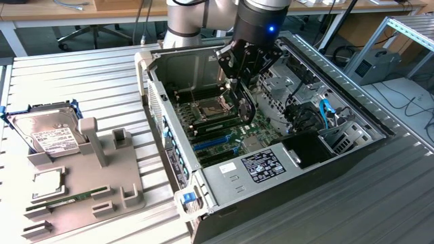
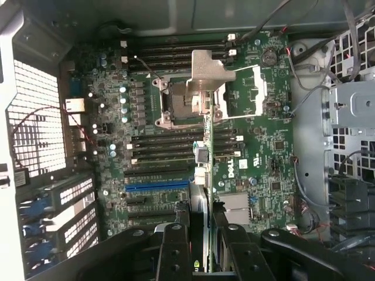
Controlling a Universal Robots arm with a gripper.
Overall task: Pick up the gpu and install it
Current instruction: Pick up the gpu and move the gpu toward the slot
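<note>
Your gripper [image 2: 199, 231] has its jaws pinched narrow on the gpu [image 2: 203, 175], which is held edge-on inside the open case [image 1: 159, 101]. Beyond the card's far edge lies the motherboard [image 2: 258, 158], with the blue slot [image 2: 155, 187] just beside the card's line. The vented wall [image 2: 35, 117] and the drive cage [image 2: 351, 111] stand well off on either side.

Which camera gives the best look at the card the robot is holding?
The exterior view: the gpu shows its black face, clamped in the jaws over the motherboard. The wrist view sees it edge-on, with the silver bracket at its far end.
</note>
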